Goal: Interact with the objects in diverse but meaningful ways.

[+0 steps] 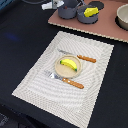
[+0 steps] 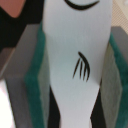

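Wrist view, end effector [image 2: 75, 70] clamped on white-and-blue tool [image 2: 75, 45] (long axis running between the pads)

you have a yellow banana [image 1: 69, 64] lying on a round tan plate [image 1: 58, 69], both on a placemat [image 1: 40, 80] finely striped in cream and grey. the fork [image 1: 65, 79] and knife [image 1: 78, 56] each show an orange handle and a silvery metal end. under the mat the table [image 1: 20, 35] is black. at the back, a brownish-pink board [image 1: 107, 25] carries a grey-blue pot [image 1: 67, 10] and a second one [image 1: 85, 16] with a yellow cheese wedge [image 1: 90, 11] inside. in your wrist view, a white tool [image 2: 75, 60] with black curved markings fills the middle, flanked by green pads [image 2: 35, 82] against grey.
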Motion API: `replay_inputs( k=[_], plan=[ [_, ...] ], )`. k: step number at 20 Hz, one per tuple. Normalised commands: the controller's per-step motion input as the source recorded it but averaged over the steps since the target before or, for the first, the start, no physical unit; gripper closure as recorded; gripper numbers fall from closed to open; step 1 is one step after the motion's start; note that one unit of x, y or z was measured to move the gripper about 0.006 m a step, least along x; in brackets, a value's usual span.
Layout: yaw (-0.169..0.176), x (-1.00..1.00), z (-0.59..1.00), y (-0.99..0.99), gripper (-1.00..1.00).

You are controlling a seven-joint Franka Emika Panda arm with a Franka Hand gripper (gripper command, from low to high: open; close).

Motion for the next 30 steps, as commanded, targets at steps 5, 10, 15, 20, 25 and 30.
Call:
replay_inputs(
  k=[5, 10, 15, 20, 25, 30],
  plan=[
    [0.004, 0.05, 0.00, 0.84, 1.00],
    [0.000, 0.17, 0.00, 0.68, 1.00],
    [0.000, 0.38, 0.05, 0.58, 1.00],
    [-0.015, 0.45, 0.00, 0.34, 1.00],
    [-0.016, 0.36, -0.02, 0.30, 1.00],
    [-0.045, 0.46, 0.08, 0.21, 1.00]
  ],
)
